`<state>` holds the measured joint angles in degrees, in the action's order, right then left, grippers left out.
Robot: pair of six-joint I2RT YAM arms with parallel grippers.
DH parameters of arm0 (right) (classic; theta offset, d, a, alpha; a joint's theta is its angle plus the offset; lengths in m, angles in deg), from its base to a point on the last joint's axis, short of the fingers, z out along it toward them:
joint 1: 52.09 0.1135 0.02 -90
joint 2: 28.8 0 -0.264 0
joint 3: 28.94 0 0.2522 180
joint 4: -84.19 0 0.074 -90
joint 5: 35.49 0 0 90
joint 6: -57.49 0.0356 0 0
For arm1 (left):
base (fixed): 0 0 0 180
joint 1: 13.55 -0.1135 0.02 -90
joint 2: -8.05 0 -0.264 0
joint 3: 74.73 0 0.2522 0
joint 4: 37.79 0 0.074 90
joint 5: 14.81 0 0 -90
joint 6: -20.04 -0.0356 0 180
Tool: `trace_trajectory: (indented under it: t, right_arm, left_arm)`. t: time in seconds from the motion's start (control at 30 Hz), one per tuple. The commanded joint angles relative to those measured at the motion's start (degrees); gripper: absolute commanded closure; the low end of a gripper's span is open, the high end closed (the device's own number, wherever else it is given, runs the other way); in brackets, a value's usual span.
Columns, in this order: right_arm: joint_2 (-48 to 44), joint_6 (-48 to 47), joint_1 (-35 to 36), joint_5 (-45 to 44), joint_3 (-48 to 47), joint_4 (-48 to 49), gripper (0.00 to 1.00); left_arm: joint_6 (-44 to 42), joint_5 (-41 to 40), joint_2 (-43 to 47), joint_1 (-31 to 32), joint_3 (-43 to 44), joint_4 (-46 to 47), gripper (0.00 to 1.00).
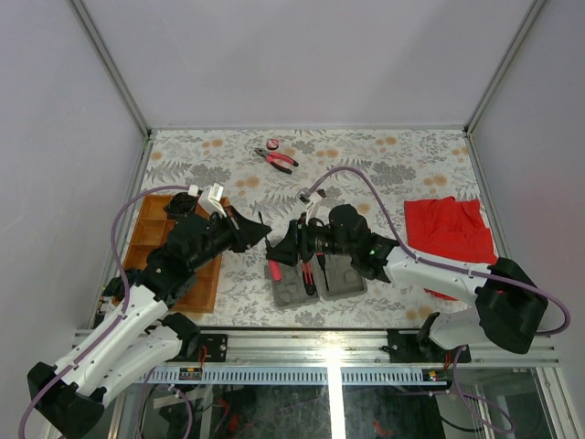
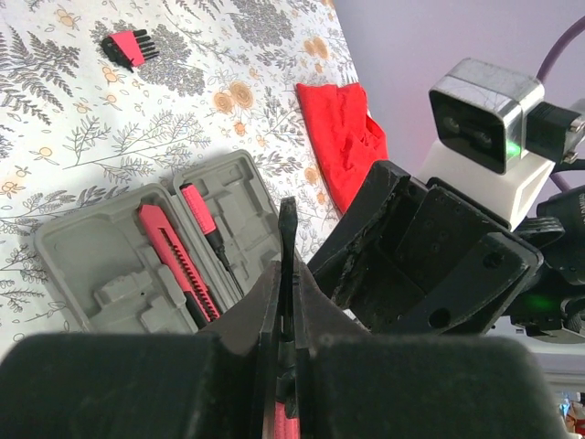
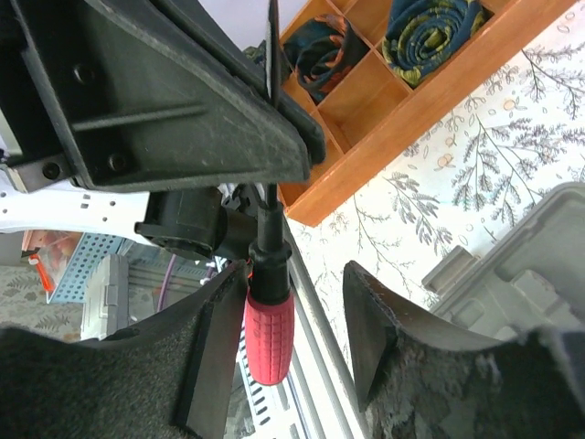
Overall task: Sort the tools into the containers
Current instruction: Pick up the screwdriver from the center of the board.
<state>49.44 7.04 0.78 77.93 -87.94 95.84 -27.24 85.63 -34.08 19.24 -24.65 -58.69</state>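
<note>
This looks to me like a hand-off in mid-air. My left gripper (image 2: 286, 267) is clamped shut on the thin black shaft of the screwdriver (image 3: 270, 334). My right gripper (image 3: 294, 291) stands part open around the red handle. The handle sits close against one pad, with a clear gap to the other, so the right has no hold on it.

The screwdriver hangs above the middle of the bench. It is between the tray (image 3: 430, 108) by the left edge and the open case (image 2: 96, 261) near the near edge.

To do this well, I'd back the right arm straight off along the handle's line. A sideways move could drag that close pad and twist the shaft in the left's narrow pinch. A grip that far from the heavy end may let the screwdriver pivot, so I'd carry it slowly and lower it into a recess before letting go.
</note>
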Motion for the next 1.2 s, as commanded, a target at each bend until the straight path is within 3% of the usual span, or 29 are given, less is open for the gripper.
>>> trace_trajectory:
  t: [0.0, 0.37, 0.6, 0.9, 1.17]
  right_arm:
    - [-2.7, -1.1, 0.4, -0.6, 1.1, 0.9, 0.46]
    - [-4.0, -0.9, 0.4, 2.1, 2.4, 1.3, 0.40]
    - [-2.2, -0.7, 0.4, 4.5, 1.3, 1.9, 0.43]
    - [-0.7, 0.4, 0.4, 6.3, 1.0, 4.2, 0.55]
    - [-0.4, 1.6, 0.4, 3.9, 1.6, 5.8, 0.81]
  left_arm:
    - [-0.8, -1.9, 0.8, 0.2, 1.7, 1.4, 1.00]
    - [-0.4, -3.6, 1.1, 0.1, 1.5, 1.0, 1.00]
    - [-0.4, -4.6, 1.0, 0.2, 1.8, 0.8, 1.00]
    - [-0.3, -5.1, 0.6, 0.2, 2.0, 0.9, 1.00]
    - [0.0, -5.6, 1.0, 0.2, 1.6, 0.5, 0.99]
